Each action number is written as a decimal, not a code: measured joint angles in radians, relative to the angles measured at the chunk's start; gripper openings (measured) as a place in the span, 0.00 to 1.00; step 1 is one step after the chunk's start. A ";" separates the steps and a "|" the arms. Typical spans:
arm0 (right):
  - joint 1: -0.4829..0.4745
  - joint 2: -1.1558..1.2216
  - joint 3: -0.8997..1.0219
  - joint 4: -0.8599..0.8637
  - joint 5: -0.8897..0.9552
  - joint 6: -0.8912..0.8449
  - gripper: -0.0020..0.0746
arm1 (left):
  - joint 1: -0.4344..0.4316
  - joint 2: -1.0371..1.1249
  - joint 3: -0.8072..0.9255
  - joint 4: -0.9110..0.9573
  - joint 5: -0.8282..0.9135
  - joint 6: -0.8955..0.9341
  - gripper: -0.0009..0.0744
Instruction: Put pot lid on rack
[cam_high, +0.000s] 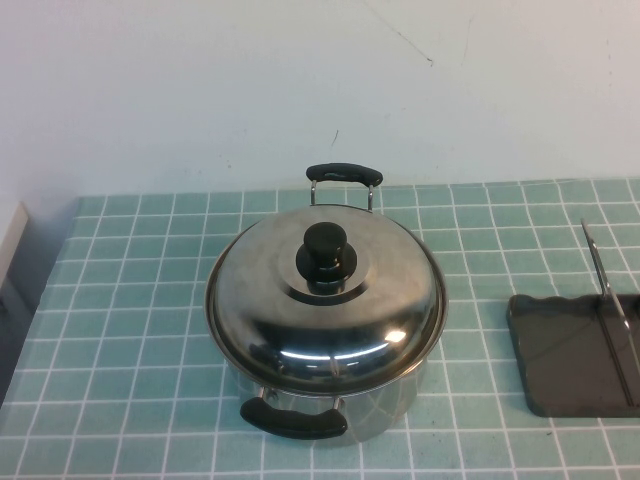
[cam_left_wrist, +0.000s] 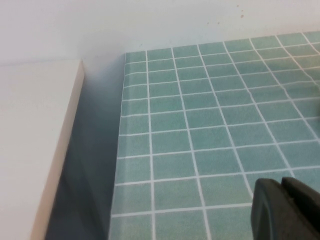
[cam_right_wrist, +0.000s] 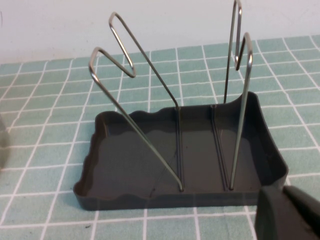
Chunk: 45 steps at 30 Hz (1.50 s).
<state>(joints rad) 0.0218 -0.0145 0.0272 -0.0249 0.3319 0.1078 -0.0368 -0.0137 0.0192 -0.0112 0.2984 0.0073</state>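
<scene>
Pot lid: one round domed shiny stainless-steel lid (cam_high: 325, 300) with a black round knob, seated level on the pot near the middle of the counter.
Pot: one deep steel pot (cam_high: 380, 400) with two black handles, one toward the far edge, one toward the near edge.
Rack: one small dark grey rectangular tray with a wavy rim and thin upright wire loops (cam_high: 560, 350), at the right edge of the counter, well apart from the lid; nothing rests in it.
Counter: one teal tiled counter (cam_high: 130, 330) with white grout lines, against a white wall.
Left tool: the left tool (cam_left_wrist: 287, 210) hangs above bare tiles near the counter's left edge, well apart from the lid; cannot tell its state.
Right tool: the right tool (cam_right_wrist: 290, 212) hangs just beside the rack's near rim, apart from the lid; cannot tell its state.
</scene>
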 joint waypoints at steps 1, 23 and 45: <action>0.000 0.000 0.000 0.000 0.000 0.000 0.02 | 0.000 0.000 0.000 -0.018 0.000 -0.007 0.01; 0.000 0.000 0.000 0.000 0.000 0.000 0.02 | -0.011 0.000 -0.052 -0.859 -0.122 -0.154 0.01; 0.000 0.000 0.000 0.000 0.000 0.000 0.02 | -0.249 0.598 -0.529 -0.389 -0.188 0.292 0.14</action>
<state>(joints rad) 0.0218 -0.0145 0.0272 -0.0249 0.3319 0.1078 -0.2861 0.5845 -0.5103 -0.4001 0.1100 0.2990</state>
